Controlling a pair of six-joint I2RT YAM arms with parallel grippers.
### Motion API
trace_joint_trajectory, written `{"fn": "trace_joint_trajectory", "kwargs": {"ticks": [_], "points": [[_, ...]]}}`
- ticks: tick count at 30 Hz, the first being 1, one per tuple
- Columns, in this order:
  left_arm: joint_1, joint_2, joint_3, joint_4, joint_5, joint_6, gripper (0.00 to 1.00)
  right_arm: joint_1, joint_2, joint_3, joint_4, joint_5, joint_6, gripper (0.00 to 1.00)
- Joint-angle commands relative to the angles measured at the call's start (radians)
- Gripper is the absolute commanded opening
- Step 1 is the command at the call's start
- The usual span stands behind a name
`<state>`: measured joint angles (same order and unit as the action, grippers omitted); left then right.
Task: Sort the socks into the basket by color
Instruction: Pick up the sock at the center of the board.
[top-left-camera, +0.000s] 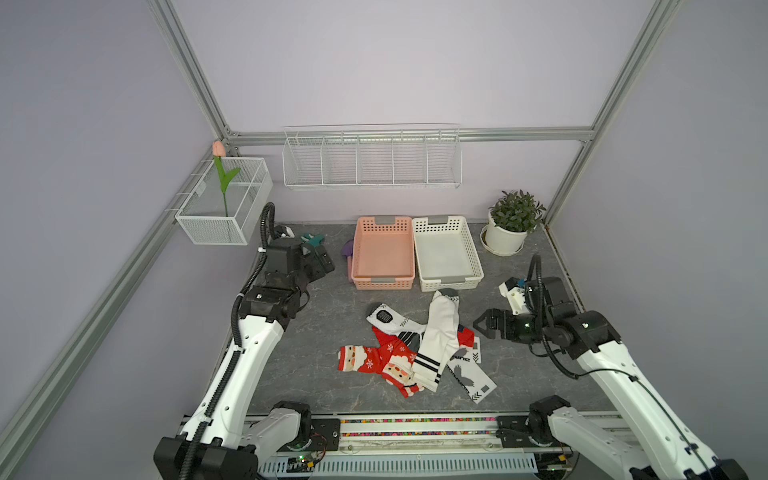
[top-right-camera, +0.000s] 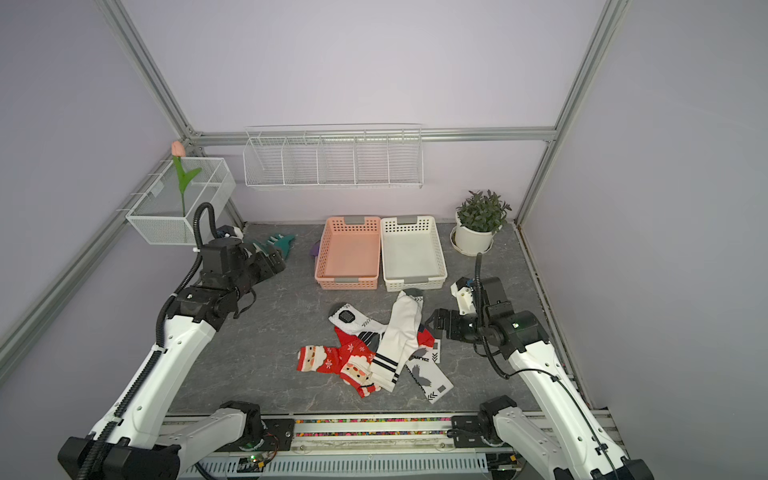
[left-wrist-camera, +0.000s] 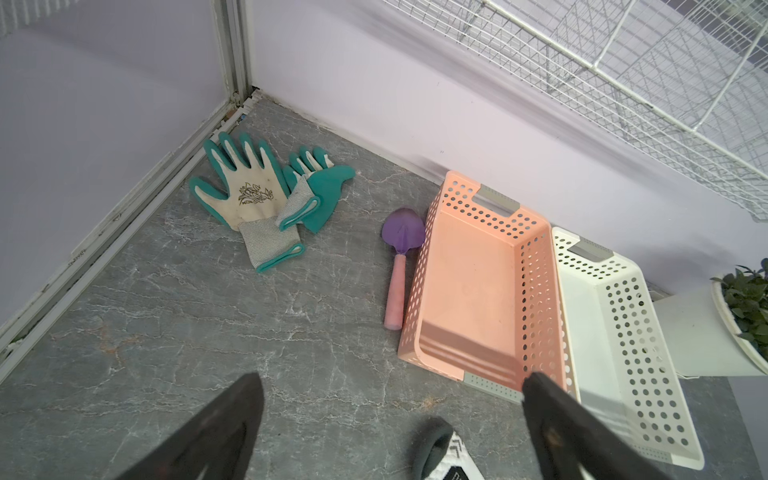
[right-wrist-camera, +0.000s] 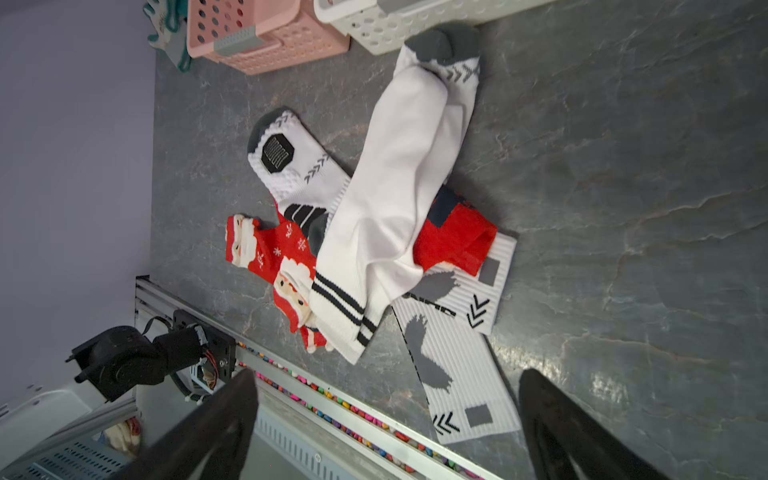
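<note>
Bright, soft, even light, barely any shadows. In both top views the frame posts (top-left-camera: 189, 62) splay toward the edges. The wire rack (left-wrist-camera: 602, 75) looks smeared.

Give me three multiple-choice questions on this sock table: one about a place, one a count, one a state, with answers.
1. Where does the purple trowel lie? A) in the wire shelf B) beside the pink basket C) by the potted plant
2. How many socks are in the pink basket and the white basket? A) none B) one C) three
3. How is the right claw? A) shut on a red sock B) shut, empty C) open, empty
Answers: B, the trowel lies along that basket's outer side; A, both are empty, every sock lies on the table; C, its jaws stand apart with nothing between.
</note>
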<state>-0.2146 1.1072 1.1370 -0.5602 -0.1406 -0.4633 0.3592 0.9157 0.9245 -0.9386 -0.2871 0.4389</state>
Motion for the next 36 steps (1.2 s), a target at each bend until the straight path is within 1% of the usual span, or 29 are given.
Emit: {"fn": "trace_joint_trajectory", "kwargs": {"ticks": [1,3,6,9,10,14,19,26,36], "points": [[-0.003,0.019,0.043,-0.045,0.024,0.026,0.99,0.066,0.007,-0.008,-0.036,0.047,0.084,0.93],[-0.005,0.032,0.055,-0.054,0.031,0.029,1.0,0.106,0.019,-0.02,-0.026,0.06,0.114,0.84],[-0.004,0.045,0.06,-0.06,0.051,0.035,1.0,0.16,0.036,-0.039,0.067,0.063,0.169,0.74],[-0.003,0.043,0.046,-0.045,0.074,0.032,1.0,0.208,0.055,-0.097,0.138,0.078,0.219,0.6],[-0.004,0.041,0.041,-0.038,0.083,0.033,1.0,0.221,0.066,-0.11,0.161,0.078,0.234,0.57],[-0.005,0.04,0.038,-0.033,0.095,0.043,1.0,0.27,0.12,-0.142,0.244,0.098,0.285,0.56],[-0.004,0.023,-0.001,-0.012,0.09,0.04,1.0,0.309,0.188,-0.17,0.358,0.109,0.337,0.56],[-0.005,0.0,-0.008,-0.01,0.079,0.048,1.0,0.318,0.286,-0.182,0.451,0.103,0.356,0.51],[-0.003,-0.021,-0.017,-0.006,0.066,0.049,1.0,0.32,0.339,-0.204,0.503,0.076,0.371,0.44]]}}
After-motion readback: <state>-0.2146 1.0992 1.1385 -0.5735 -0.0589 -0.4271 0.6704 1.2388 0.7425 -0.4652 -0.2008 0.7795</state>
